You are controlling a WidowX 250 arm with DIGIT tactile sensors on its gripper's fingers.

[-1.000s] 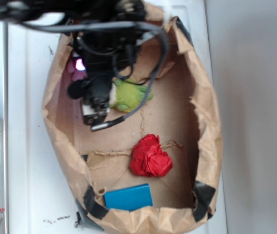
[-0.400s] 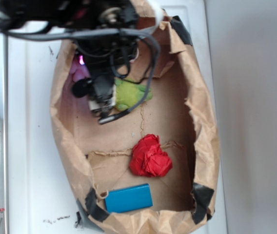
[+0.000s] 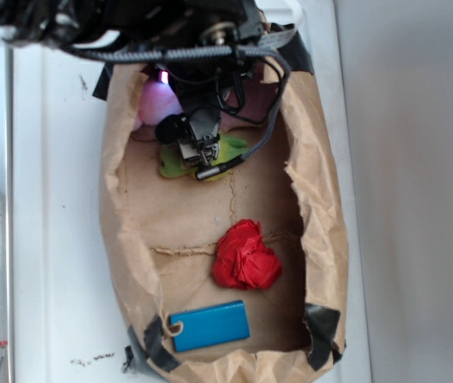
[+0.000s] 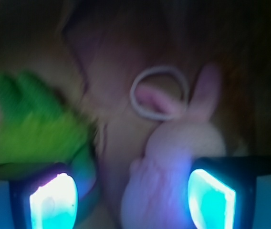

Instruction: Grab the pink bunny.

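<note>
While the hand (image 4: 133, 191) hangs wide open with the pink bunny (image 4: 173, 157) between its pads beside the green plush frog (image 4: 35, 129), it should drop straight and close without snagging the frog.

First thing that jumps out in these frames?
The wrist view: the pink bunny with its white loop cord sits between the glowing fingers of the open gripper, a green plush at left. In the exterior view, a red wad lies mid-bag.
</note>
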